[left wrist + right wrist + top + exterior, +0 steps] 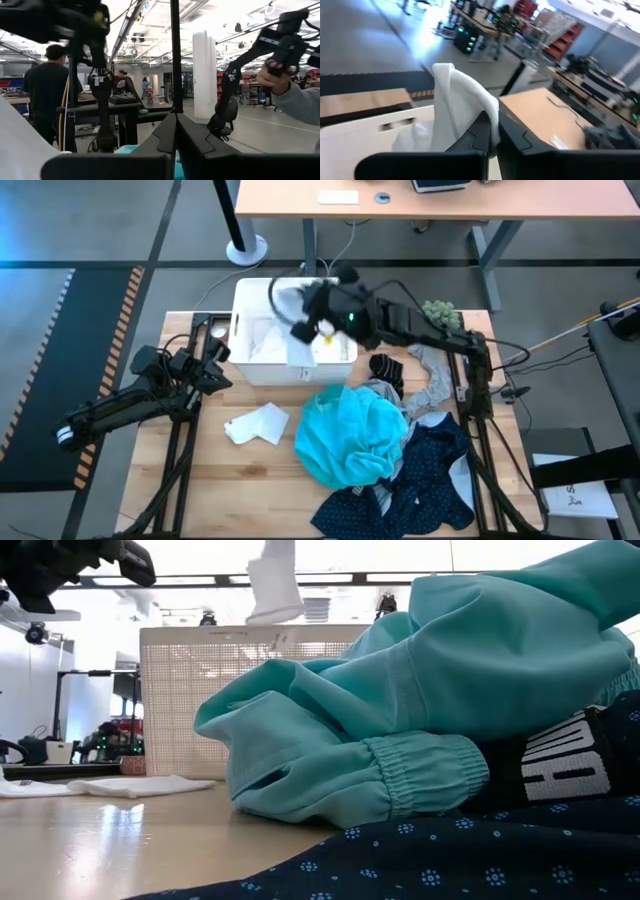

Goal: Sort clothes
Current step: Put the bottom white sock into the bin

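My right gripper (318, 328) is over the white ribbed basket (262, 292) at the table's far side, shut on a white garment (460, 95). The garment also shows high in the low view (275, 582), above the basket (200, 700). A teal garment (350, 435) lies mid-table on a pile with a navy dotted one (425, 480), a black striped one (385, 368) and a grey one (432, 385). Another white piece (258, 425) lies flat on the table. My left gripper (215, 368) is shut and empty at the table's left, clear of the clothes. My right gripper pinches a fold of the white garment (487, 112) between its two fingers. The cloth rises past the fingertips and drapes over them in the wrist view. In the low view the garment hangs slack, lifted clear above the basket's rim.
White cloth lies inside the basket (270, 340). A small fuzzy green plant (440, 310) stands at the far right corner. Bare wood shows at the table's near left (230, 490). People stand in the room beyond (47, 90).
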{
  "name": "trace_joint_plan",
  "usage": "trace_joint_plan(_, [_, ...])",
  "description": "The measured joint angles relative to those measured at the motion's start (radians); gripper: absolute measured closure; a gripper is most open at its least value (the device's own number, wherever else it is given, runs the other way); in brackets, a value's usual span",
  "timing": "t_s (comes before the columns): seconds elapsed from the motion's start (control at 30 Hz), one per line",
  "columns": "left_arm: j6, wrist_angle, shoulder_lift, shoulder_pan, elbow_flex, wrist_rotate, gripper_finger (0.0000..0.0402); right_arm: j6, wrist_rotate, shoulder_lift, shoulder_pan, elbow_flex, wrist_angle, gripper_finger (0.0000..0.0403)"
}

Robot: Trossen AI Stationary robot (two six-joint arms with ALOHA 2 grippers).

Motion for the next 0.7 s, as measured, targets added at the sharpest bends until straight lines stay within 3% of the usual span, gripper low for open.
trace_joint_plan(0.33, [0.0, 0.001, 0.005, 0.0, 0.0, -0.035, 0.0402, 0.126, -0.179, 0.001, -0.098, -0.007, -0.066, 0.0403])
trace_joint_plan(0.53, [0.0, 0.001, 0.005, 0.0, 0.0, -0.129, 0.0402, 0.2, -0.183, 0.002, -0.097, -0.042, -0.107, 0.0399])
trace_joint_plan(0.7, [0.0, 0.0, 0.006, 0.0, 0.0, -0.141, 0.0402, 0.262, -0.183, 0.002, -0.097, -0.081, -0.145, 0.0364])
